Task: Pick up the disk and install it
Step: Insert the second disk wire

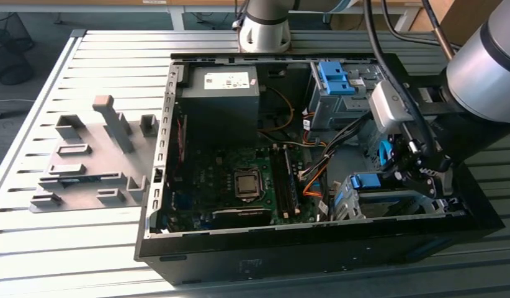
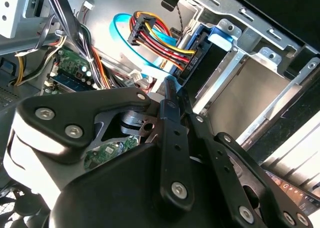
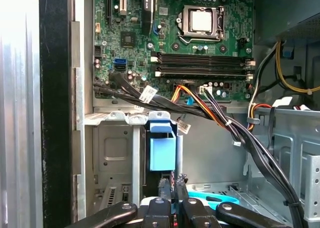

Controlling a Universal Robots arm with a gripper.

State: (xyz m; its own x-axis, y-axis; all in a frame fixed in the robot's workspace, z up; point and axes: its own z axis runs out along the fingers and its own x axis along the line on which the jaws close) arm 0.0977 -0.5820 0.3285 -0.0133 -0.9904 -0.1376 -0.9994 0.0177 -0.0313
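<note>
My gripper point(image 1: 416, 171) hangs inside the open computer case point(image 1: 321, 248), at the exterior view's right, just over the grey drive bay point(image 1: 354, 202) with its fixed blue bracket point(image 1: 366, 181). In both wrist views the fingers point(image 3: 163, 190) stand side by side with almost no gap. In the second wrist view, part of the green motherboard shows behind the gripper's point(image 2: 175, 90) linkage. A light blue band point(image 2: 120, 30) curves beside it. I cannot tell whether the fingers touch the disk. The bracket point(image 3: 162, 150) lies just beyond the fingertips.
Bundles of black, orange and yellow cables point(image 3: 235, 133) cross between the motherboard point(image 1: 238, 180) and the bay. A second drive cage with a blue bracket point(image 1: 334, 77) sits at the case's far side in the exterior view. The power supply point(image 1: 218, 93) is behind the board. A grey fixture plate point(image 1: 93, 161) lies on the slatted table.
</note>
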